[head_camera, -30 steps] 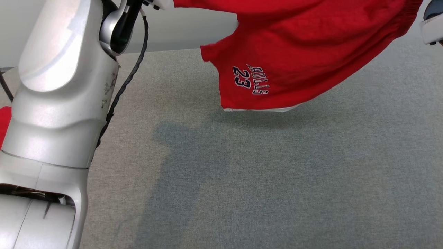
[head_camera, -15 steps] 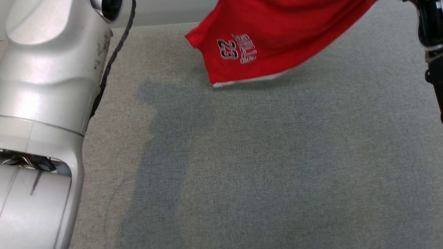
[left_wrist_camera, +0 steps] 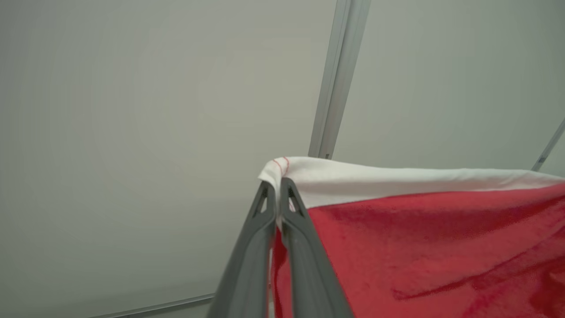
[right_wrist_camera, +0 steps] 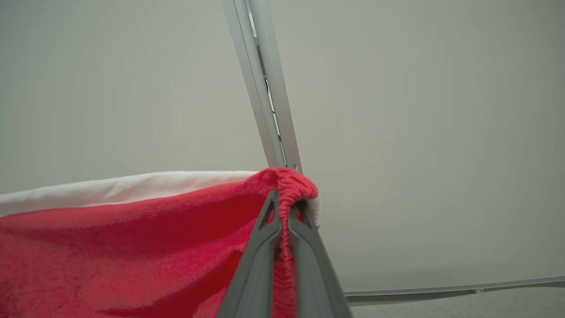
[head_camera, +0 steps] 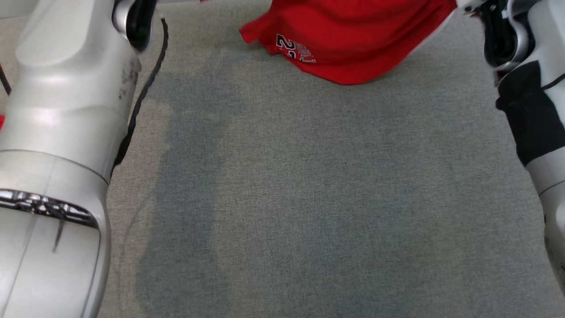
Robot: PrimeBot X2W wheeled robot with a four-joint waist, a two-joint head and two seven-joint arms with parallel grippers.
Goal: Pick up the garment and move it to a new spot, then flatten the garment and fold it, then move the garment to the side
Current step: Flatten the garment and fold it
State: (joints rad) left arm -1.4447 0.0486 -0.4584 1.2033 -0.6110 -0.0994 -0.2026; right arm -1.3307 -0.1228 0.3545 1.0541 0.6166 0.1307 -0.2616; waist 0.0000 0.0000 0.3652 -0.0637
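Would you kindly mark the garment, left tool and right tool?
garment (head_camera: 353,42), head view, red body.
left tool (left_wrist_camera: 276,186), left wrist view, between fingertips.
right tool (right_wrist_camera: 286,202), right wrist view, between fingertips.

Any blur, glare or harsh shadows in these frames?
Head view: sharp; soft shadows on the table, mild sheen on the left arm. Left wrist view: even light, garment slightly grainy. Right wrist view: same, no glare.

The left arm (head_camera: 66,110) is a bulky silver-grey shell with dark scuffs and a chrome seam. A black cable (head_camera: 141,92) runs beside the left arm. The right arm (head_camera: 551,207) wears a black band (head_camera: 529,123). The fingers (left_wrist_camera: 254,265) are slim and dark grey, with triangular cutouts.
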